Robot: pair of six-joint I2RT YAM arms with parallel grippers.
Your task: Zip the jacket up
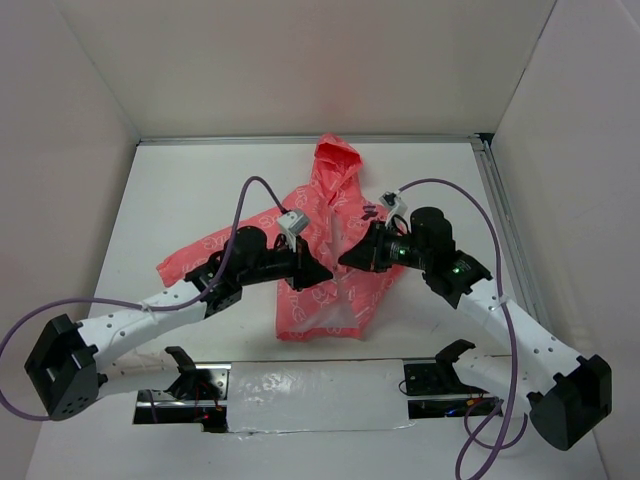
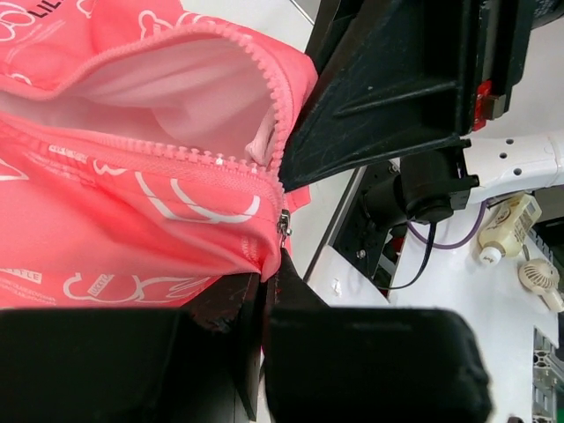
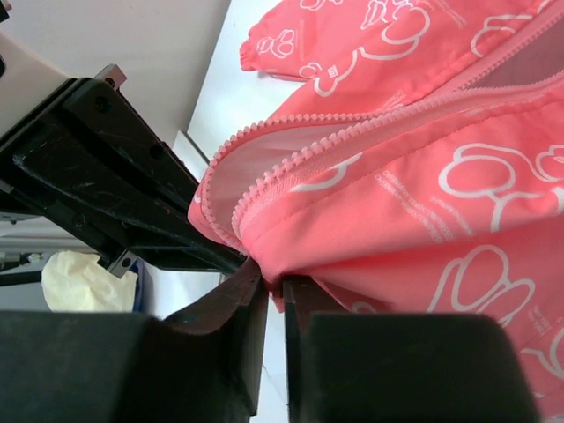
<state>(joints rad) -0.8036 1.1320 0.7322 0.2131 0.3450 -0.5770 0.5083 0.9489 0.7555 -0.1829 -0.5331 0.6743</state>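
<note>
Both grippers are pinching the jacket (image 1: 322, 312) from opposite sides, tip to tip and close together over its front. On the left gripper (image 1: 318, 272), the fingers (image 2: 220, 352) are pressing almost fully together, squeezing a thin fold of pink fabric just below the slider (image 2: 284, 222). On the right gripper (image 1: 350, 257), the fingers (image 3: 203, 352) are opening to a narrow slit around the fabric edge where the two rows of teeth (image 3: 352, 132) are running together. Above that point the zipper is gaping open, and the white lining (image 2: 176, 88) is showing between the parted rows. In the left wrist view, the right gripper is filling the upper right as a dark block just beside the opening. In the right wrist view, the left gripper is sitting at the left, its tip just beside the pinched edge. From above, the jacket is lying in the middle of the white surface (image 1: 200, 190), with its hood (image 1: 337, 160) pointing toward the far wall and its hem toward the arm bases. One sleeve (image 1: 200, 255) is spreading out to the left, passing under the left arm. How far the pinched fabric is rising off the surface is hard to tell.
</note>
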